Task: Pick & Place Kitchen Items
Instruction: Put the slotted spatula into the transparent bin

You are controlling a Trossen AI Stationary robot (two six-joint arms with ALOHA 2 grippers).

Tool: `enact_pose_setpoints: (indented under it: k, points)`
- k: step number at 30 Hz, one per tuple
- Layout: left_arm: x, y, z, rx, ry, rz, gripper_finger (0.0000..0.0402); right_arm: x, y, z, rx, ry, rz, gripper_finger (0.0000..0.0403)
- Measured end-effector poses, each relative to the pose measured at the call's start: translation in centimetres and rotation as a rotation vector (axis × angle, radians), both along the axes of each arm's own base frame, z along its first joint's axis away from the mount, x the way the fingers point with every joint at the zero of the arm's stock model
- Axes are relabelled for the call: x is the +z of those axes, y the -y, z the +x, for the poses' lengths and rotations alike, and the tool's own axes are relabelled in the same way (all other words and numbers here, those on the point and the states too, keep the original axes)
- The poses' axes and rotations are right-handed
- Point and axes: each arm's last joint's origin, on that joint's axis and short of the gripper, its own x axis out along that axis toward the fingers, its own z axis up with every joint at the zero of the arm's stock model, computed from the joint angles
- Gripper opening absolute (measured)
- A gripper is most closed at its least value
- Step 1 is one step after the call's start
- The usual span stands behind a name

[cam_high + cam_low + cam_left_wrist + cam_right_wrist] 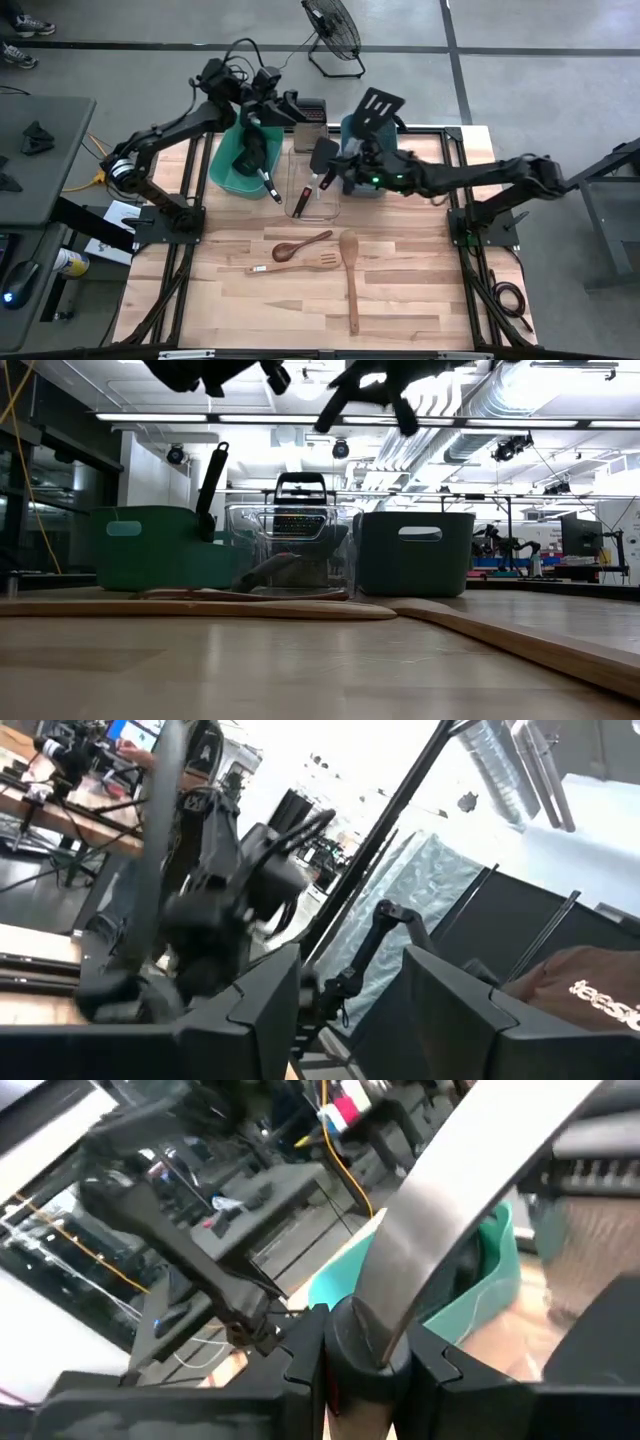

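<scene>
My right gripper (pixel 335 178) hangs over the clear tub (pixel 335 210), shut on a black slotted turner with a silver shank (pixel 440 1210) and a black handle with red on it. My left gripper (pixel 268 188) is high by the far right corner of the teal tub (pixel 222 165). It stands open, with nothing between its fingers (pixel 255 1010). A black ladle (pixel 210 480) leans in the teal tub. The slotted turner's head is above the blue tub (pixel 415 555). Three wooden utensils lie flat on the table: a small spoon (pixel 300 245), a slotted spatula (pixel 290 265) and a long spoon (pixel 350 275). My right gripper pinches the black collar (pixel 365 1345), where the shank joins the handle, between its two fingers. The fingers come about level from the table's right. The shank slants up and away past them. The utensil is lifted clear, high above the tubs.
A black-and-red handle (pixel 299 206) shows inside the clear tub. A steel box grater (pixel 300 520) stands behind the tubs at the table's far edge. The table's near half (pixel 250 310) holds only the wooden utensils. A fan (pixel 333 35) stands on the floor beyond the table.
</scene>
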Motion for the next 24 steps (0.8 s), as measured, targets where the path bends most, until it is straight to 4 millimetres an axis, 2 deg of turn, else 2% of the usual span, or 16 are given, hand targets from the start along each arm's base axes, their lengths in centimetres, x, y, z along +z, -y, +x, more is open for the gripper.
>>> enact_pose_setpoints:
  k: [4,8,15,20,24]
  points:
    - [0.2,0.2,-0.1,-0.005,0.004,0.005,0.0172,-2.1,0.4,1.9,0.046,0.002,0.051,0.0063]
    - [0.1,0.2,-0.1,-0.022,-0.012,0.002,0.0172,-5.0,0.8,3.6,0.061,-0.05,0.105,0.0063]
    - [0.0,0.2,-0.1,-0.021,-0.021,-0.005,0.0172,-9.4,1.0,5.7,0.074,-0.097,0.234,0.0063]
    - [0.0,0.2,-0.1,-0.02,-0.021,-0.006,0.0172,-10.1,1.0,6.0,0.059,-0.077,0.298,0.0063]
    - [0.0,0.2,-0.1,-0.018,-0.02,-0.006,0.0172,-9.9,1.2,6.0,0.057,-0.066,0.297,0.0063]
